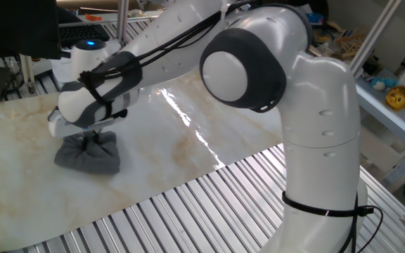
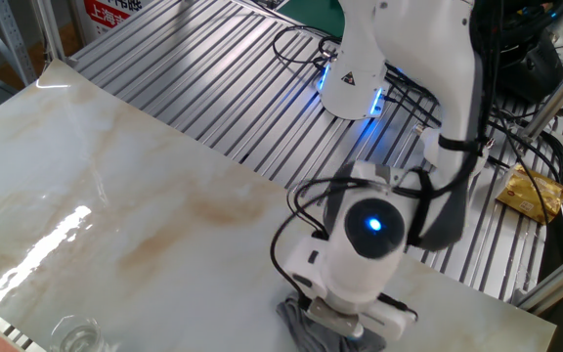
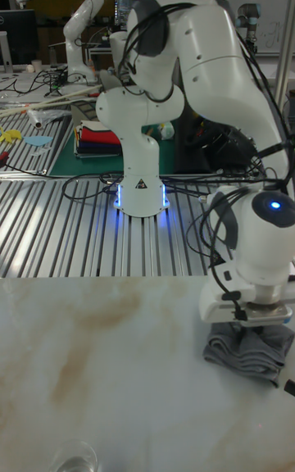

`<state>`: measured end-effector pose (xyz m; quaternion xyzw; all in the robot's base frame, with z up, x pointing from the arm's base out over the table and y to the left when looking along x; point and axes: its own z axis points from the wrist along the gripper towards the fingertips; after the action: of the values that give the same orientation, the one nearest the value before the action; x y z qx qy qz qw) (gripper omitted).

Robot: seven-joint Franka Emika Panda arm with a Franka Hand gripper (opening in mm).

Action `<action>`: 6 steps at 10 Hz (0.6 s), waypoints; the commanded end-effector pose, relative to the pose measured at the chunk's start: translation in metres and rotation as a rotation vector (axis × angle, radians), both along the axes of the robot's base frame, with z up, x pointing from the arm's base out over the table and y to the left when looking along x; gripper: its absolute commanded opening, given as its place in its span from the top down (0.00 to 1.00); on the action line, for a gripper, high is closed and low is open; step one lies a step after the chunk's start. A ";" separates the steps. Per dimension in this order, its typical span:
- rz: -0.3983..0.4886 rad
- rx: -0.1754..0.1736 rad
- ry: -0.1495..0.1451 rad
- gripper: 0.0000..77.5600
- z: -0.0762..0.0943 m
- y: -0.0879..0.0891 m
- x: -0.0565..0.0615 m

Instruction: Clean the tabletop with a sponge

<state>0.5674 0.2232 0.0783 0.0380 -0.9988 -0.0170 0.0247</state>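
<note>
Pressing down from above, the gripper has its fingers pinched into the bunched top of the sponge, which sits flat on the tabletop near one edge (in the other fixed view it lies at the bottom of the picture, half hidden under the wrist). From the tall fixed view the sponge shows as a grey wrinkled pad under the gripper, touching the slab, beside the metal slats.
</note>
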 end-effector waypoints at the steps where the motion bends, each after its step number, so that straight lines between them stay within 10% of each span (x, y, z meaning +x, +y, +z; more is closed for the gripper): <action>1: -0.017 -0.002 -0.003 0.98 0.007 0.019 0.016; 6: -0.007 -0.010 -0.010 0.98 0.002 0.017 0.038</action>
<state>0.5921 0.2470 0.0767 0.0276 -0.9993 -0.0151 0.0213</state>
